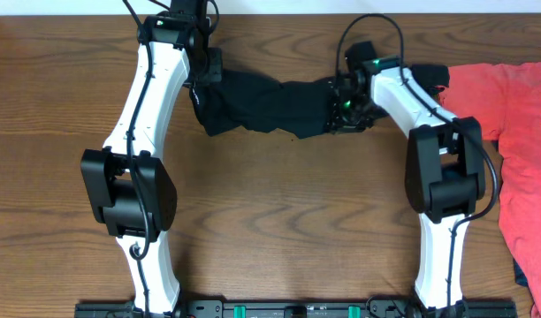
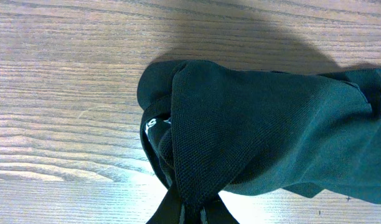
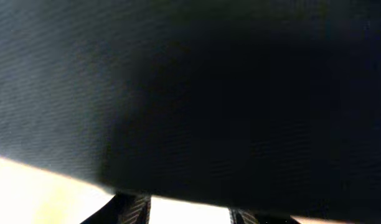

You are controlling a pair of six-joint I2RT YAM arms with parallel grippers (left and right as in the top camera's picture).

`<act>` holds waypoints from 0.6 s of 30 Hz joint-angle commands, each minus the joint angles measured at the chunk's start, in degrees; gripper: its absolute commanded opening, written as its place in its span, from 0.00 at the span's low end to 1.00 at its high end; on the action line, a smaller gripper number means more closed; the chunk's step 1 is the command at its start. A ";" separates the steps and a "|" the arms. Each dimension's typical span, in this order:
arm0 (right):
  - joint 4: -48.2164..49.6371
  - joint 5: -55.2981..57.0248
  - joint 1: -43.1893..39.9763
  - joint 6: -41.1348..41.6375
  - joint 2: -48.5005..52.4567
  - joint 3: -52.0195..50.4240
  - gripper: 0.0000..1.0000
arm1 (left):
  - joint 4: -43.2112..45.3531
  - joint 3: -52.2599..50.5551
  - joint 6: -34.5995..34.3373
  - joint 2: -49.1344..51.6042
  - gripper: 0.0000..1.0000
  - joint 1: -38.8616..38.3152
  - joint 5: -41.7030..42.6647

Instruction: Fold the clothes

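Dark green, almost black, the fine-ribbed knit garment is bunched into the left hand at the bottom edge of the left wrist view. The hand is clenched on it, and the folds draw together into a tight pinch there. From that pinch the cloth swells up and to the right as a rounded, rolled bundle. A small white label peeps from a fold at its left, its writing too small to read.

Seen from overhead, the garment lies as a crumpled band across the upper middle of the frame, with one end at the left hand and the other reaching past the right hand. Cloth fills the right wrist view, with two ridged fingers apart at the bottom edge; I cannot tell whether they grip it.

Apart from the end held up in the left hand, the garment rests on a grained brown wooden tabletop. At the right edge lies a red T-shirt with a cut-off white letter, perhaps an M.
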 commanded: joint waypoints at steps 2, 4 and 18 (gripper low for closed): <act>0.59 2.51 1.05 2.32 4.90 -6.29 0.24 | -0.17 0.31 1.20 -0.70 0.06 0.81 -0.13; 0.74 2.54 0.35 2.71 4.90 -6.67 0.11 | -0.17 0.31 1.20 -0.70 0.06 0.94 -0.13; 1.38 9.62 -2.58 3.54 4.87 0.44 0.25 | -0.17 0.31 1.18 -0.70 0.06 1.01 -0.11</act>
